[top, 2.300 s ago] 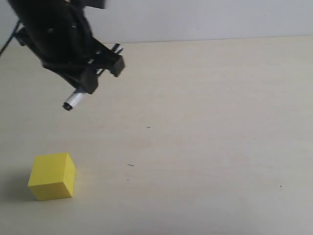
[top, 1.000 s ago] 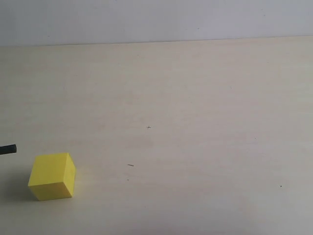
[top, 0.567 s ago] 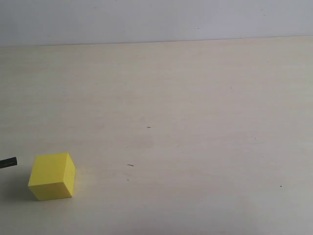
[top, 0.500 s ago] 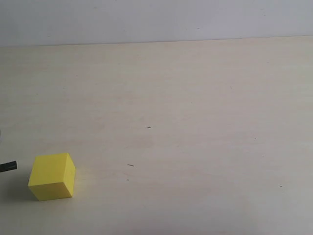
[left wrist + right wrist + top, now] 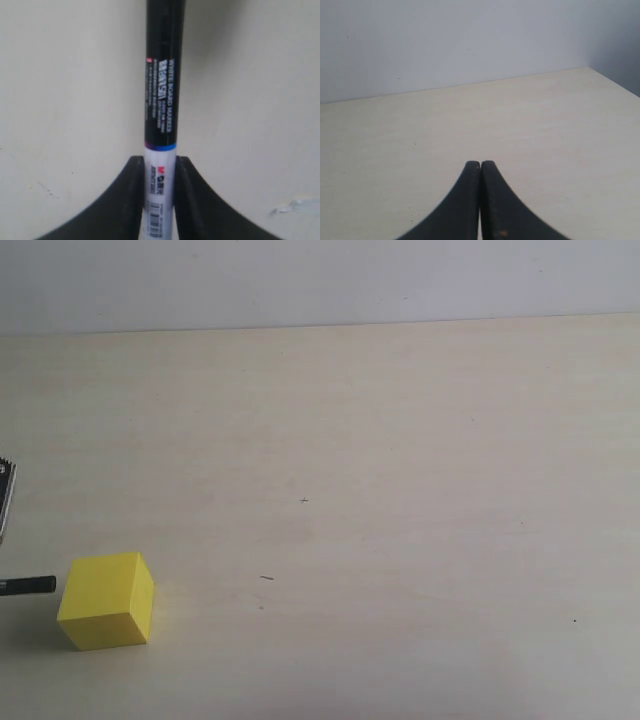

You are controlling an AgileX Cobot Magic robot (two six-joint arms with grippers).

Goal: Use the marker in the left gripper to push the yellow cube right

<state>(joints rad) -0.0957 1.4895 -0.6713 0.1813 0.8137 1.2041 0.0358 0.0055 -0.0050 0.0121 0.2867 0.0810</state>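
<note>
The yellow cube [image 5: 106, 600] rests on the table near the front left of the exterior view. The marker's black tip [image 5: 30, 585] pokes in from the left edge and ends just short of the cube's left face, low over the table. In the left wrist view the marker [image 5: 161, 110] runs straight out from my left gripper [image 5: 160, 162], whose two black fingers are shut on its white barrel. The cube is out of sight in that view. My right gripper [image 5: 480, 164] is shut with nothing in it, above bare table, and does not show in the exterior view.
The pale wooden table [image 5: 400, 490] runs back to a white wall [image 5: 320, 280]. A sliver of the left arm's housing [image 5: 5, 495] shows at the exterior view's left edge. A small scuff [image 5: 295, 206] marks the tabletop in the left wrist view.
The left arm swung out past the left edge of the view. The marker tip then dropped lower and slid right toward the cube. The cube has not moved.
</note>
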